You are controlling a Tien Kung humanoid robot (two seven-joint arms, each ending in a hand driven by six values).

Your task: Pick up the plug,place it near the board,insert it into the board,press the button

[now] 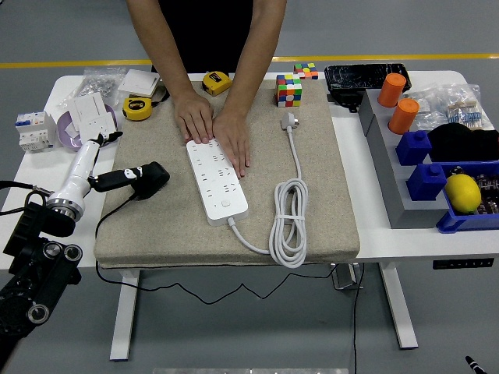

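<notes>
Nearest the camera, the white table's [374, 248] front edge runs across the lower part of the view, with open floor below it. The robot's left arm enters from the lower left; its left hand [93, 148] reaches over the left table edge, white-sleeved, and its fingers are spread open. Just right of it, a black plug [140, 179] with a thin black cable lies on the left margin of a beige fabric mat [327, 187] that covers most of the tabletop. Bare mat lies near the front corners and along the right side. A white power strip [217, 179] sits diagonally at the mat's centre, its round button near the front end; no writing on it is legible. Its thick white cord [290, 226] coils just to the right and ends in a white plug [289, 121] farther back. A person at the far side presses both hands [214, 128] flat, fingers extended, on the strip's far end. Beyond are two yellow tape measures [137, 107], a Rubik's cube [289, 90], and white electrical parts at far left. To the right, grey and blue bins [417, 183] hold orange cylinders [398, 103] and a yellow lemon-like object [462, 192]. The right hand is out of view.
</notes>
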